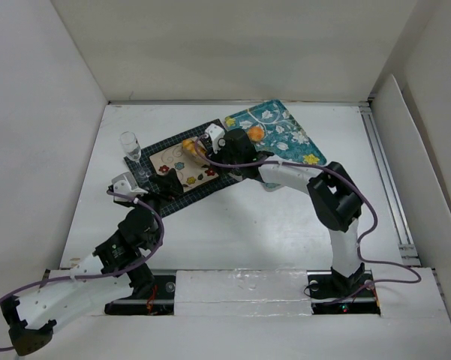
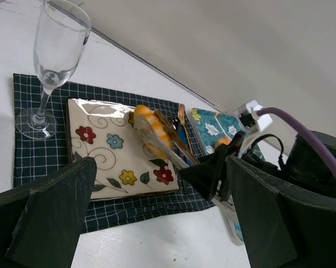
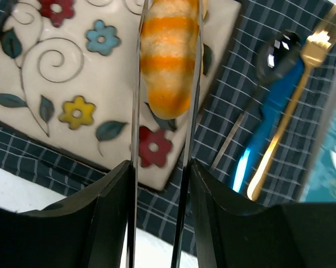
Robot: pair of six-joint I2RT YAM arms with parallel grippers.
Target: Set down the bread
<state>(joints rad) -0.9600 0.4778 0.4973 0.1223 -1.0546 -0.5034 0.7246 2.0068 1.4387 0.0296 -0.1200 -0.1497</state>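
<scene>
Over the far rim of a square cream ceramic plate (image 3: 72, 72) painted with flowers, the right gripper (image 3: 159, 167) is squeezed tight on a pair of thin metal tongs (image 3: 136, 100). The tongs' blades pinch an orange-and-cream striped bread roll (image 3: 169, 56) between them. They give the arm reach, so the roll can come over the plate without the black fingers crowding it. The squeeze probably has to last until the roll is settled, since easing it would let the blades spring apart.

The plate lies on a dark green checked cloth placemat (image 3: 226, 106), left of the table's middle and toward the far side. A clear stemmed glass (image 2: 58, 44) stands at the mat's left corner. A dark spoon, a blue knife and a gold-coloured fork (image 3: 302, 78) lie right of the plate, making a place setting that lacks only its bread. The left gripper (image 2: 161, 167) hangs by the mat's near edge, jaws wide apart and holding nothing, apparently parked out of the way.

The right wrist camera most closely shows the blades hugging both sides of the roll, and it shows the cutlery up close. The left wrist camera gives the side angle, with the roll low at the plate's far rim, though whether it touches the glaze cannot be told. Only the overhead view takes in both arms at once. It also shows the teal leaf-patterned tray (image 1: 285, 139) at the mat's far right, carrying another small orange item (image 1: 255, 133).
</scene>
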